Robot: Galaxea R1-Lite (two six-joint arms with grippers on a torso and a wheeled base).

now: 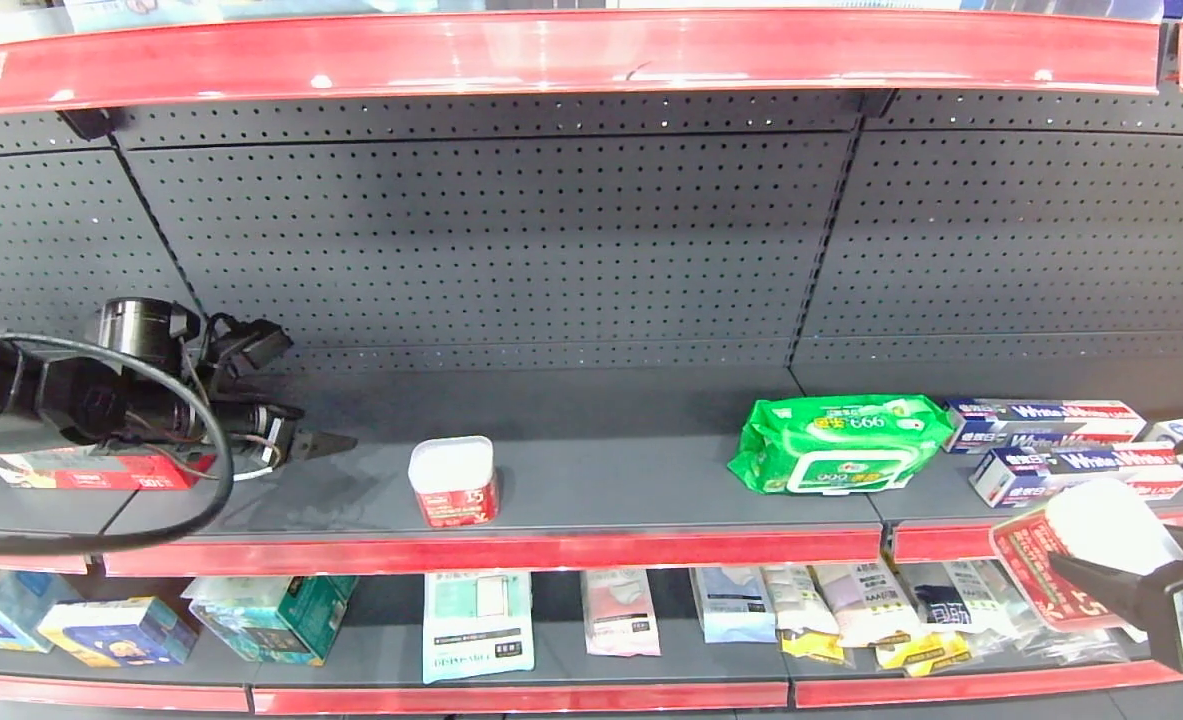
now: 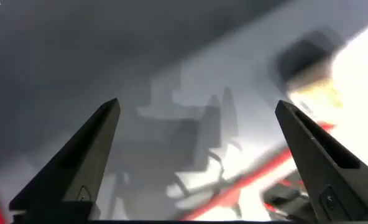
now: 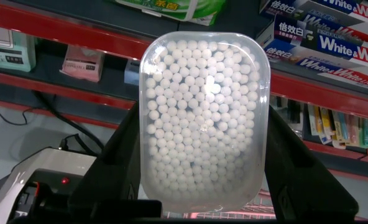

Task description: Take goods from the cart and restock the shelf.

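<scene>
A small white-lidded tub with a red label [image 1: 454, 480] stands on the grey middle shelf [image 1: 601, 450], near its front edge. My left gripper [image 1: 329, 442] hovers just over the shelf to the left of that tub. It is open, and in the left wrist view its fingers [image 2: 78, 168] are spread wide with nothing between them. At the far right, in front of the shelf edge, my right gripper [image 1: 1101, 570] is shut on a second tub of the same kind [image 1: 1071, 540], tilted on its side. The right wrist view shows this tub's clear base full of white cotton tips [image 3: 202, 112].
A green wipes pack [image 1: 841, 442] and stacked toothpaste boxes [image 1: 1051, 440] lie on the shelf's right part. A flat red box [image 1: 91, 470] sits under my left arm. The lower shelf [image 1: 511, 695] holds packets and boxes. The red-edged upper shelf [image 1: 551, 50] overhangs.
</scene>
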